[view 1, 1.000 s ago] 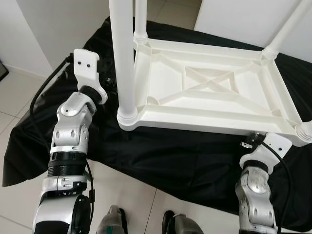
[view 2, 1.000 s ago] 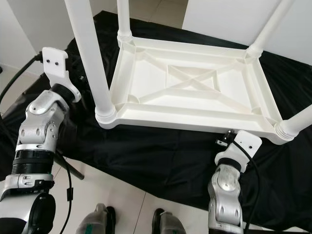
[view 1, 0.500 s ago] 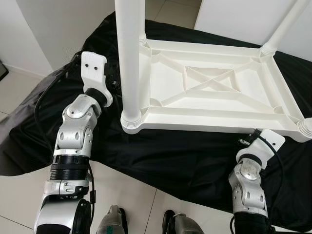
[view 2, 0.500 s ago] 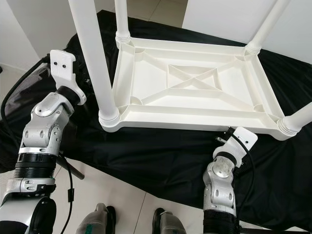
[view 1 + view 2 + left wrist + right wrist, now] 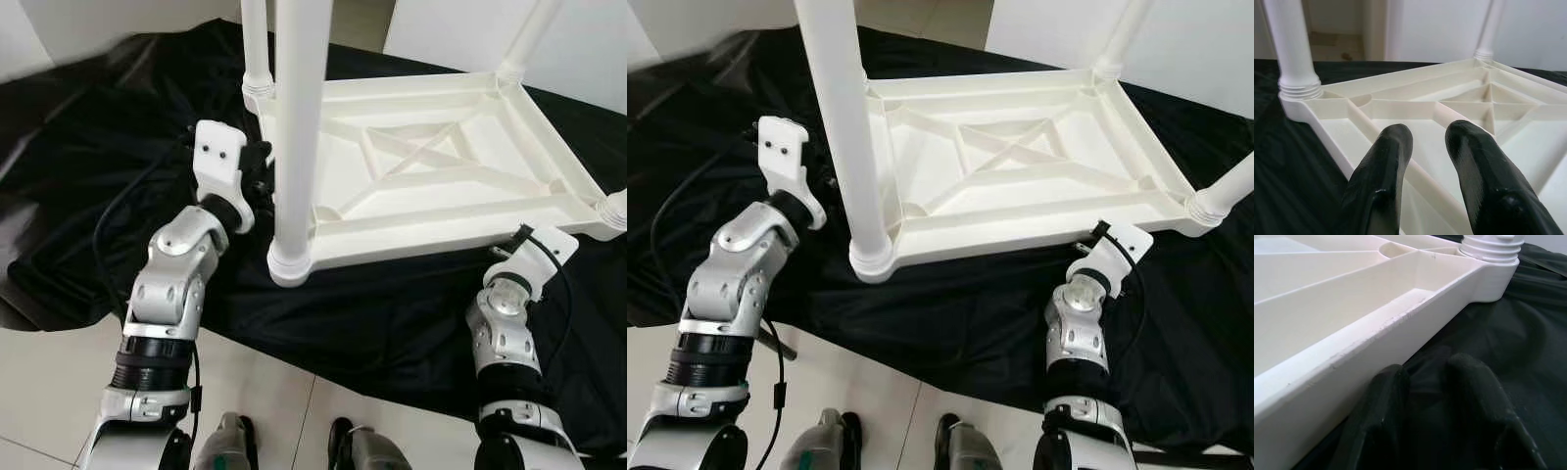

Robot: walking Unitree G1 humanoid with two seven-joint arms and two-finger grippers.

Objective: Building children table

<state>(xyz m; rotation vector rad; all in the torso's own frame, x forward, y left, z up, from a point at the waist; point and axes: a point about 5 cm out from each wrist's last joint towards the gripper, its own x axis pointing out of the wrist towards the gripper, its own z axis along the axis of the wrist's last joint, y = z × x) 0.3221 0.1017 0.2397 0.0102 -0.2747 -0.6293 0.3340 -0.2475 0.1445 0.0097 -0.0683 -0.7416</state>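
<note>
Right gripper [image 5: 1425,377], fingers slightly spread, is lying on the black cloth [image 5: 88,196] against the near rim of the upturned white table [image 5: 431,166] at 4 o'clock, while left gripper [image 5: 1427,142], fingers slightly spread, is reaching over its 9 o'clock rim.

head eyes look steeply down on the upturned table [image 5: 441,166]; wrist cameras sit close at its rim
</note>
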